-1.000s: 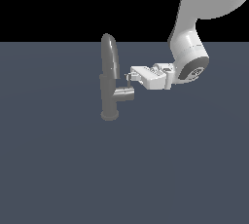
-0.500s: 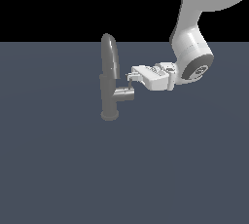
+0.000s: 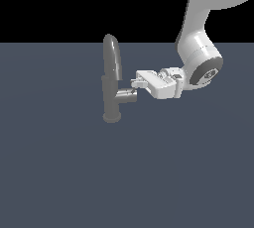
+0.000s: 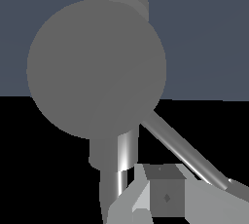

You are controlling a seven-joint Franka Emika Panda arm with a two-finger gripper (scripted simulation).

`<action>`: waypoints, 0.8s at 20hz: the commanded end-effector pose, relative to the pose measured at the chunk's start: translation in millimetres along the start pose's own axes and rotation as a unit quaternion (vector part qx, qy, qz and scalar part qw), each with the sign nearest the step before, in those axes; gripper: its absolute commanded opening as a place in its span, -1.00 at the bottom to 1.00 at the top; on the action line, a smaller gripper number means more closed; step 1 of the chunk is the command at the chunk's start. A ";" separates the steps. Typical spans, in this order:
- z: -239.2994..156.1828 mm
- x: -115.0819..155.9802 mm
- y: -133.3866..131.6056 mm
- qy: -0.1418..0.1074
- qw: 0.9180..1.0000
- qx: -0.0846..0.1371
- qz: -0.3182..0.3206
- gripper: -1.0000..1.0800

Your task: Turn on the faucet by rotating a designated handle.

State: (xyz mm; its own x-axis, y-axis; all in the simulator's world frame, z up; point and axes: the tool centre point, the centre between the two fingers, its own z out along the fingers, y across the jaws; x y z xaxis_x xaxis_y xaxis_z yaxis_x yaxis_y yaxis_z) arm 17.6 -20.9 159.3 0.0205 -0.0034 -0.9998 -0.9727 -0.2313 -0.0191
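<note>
Exterior view: faucet point(image 3: 111, 81) upright mid-desk point(image 3: 59, 172) toward its far edge, handle point(image 3: 127, 94) jutting toward the claw point(image 3: 134, 84), whose tip meets the handle end, opening not discernible; wrist view: handle's round end point(image 4: 96, 69) fills frame, claw fingers point(image 4: 165, 196) just beside it.

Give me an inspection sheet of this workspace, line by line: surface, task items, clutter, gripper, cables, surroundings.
Surface: flat dark grey-blue floor, bare.
Faucet: upright on its round base, spout arching up.
Handle: short horizontal cylinder jutting toward the exterior view's right.
Clutter: nothing seen.
Gripper: at the handle's outer end, fingertips at or just above it; contact and jaw state unclear.
Cables: nothing seen.
Surroundings: black background, nothing else seen.
</note>
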 end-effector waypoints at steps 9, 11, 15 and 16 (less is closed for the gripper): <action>-0.1 28.0 23.1 -0.002 1.000 -0.002 0.003 -1.00; -0.3 41.6 27.9 -0.002 1.000 -0.002 0.005 -1.00; -0.7 68.1 37.3 -0.004 1.000 -0.002 0.009 -1.00; -0.7 68.1 37.3 -0.004 1.000 -0.002 0.009 -1.00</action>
State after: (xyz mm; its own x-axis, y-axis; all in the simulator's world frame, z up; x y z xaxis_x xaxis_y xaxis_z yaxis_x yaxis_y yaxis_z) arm -7.7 -26.9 112.8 0.0304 0.0055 -0.9995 -0.9700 -0.2412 -0.0308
